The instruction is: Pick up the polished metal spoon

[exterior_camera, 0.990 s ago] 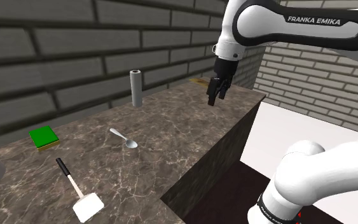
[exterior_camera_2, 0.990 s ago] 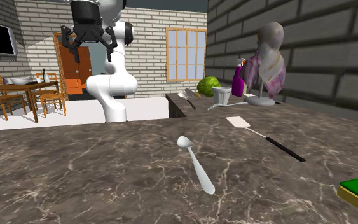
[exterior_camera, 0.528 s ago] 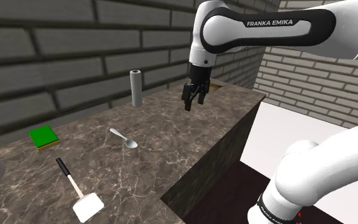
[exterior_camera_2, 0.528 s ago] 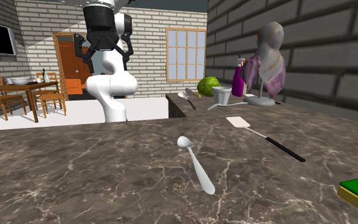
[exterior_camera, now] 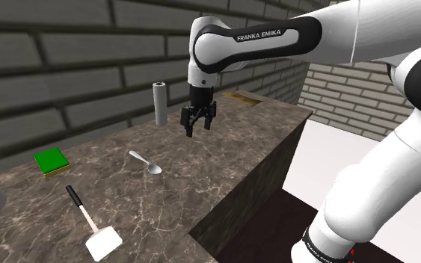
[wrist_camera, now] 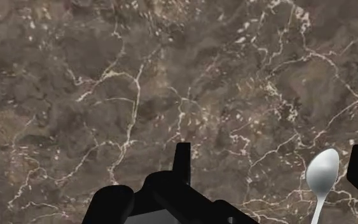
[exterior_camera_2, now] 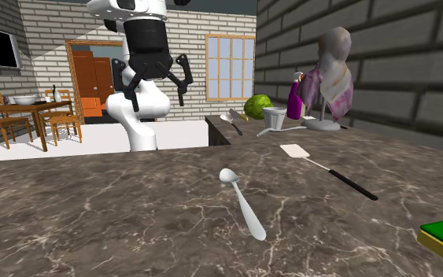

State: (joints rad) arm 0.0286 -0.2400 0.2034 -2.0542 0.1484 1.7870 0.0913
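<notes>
Shoulder view: my jaws hang released above the worktop (exterior_camera: 231,146). The spoon (exterior_camera: 146,163) lies flat at their 8 o'clock, well apart, long axis 10-to-4. Second exterior view: jaws spread wide, spoon (exterior_camera_2: 241,203) at their 5 o'clock. Wrist view: spoon (wrist_camera: 322,173) just beside one finger, ungrasped.

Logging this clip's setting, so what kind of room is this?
Probably a home kitchen with a dining corner: a marbled counter holds a spoon and a spatula, and a wooden table with chairs stands beyond it.
</notes>
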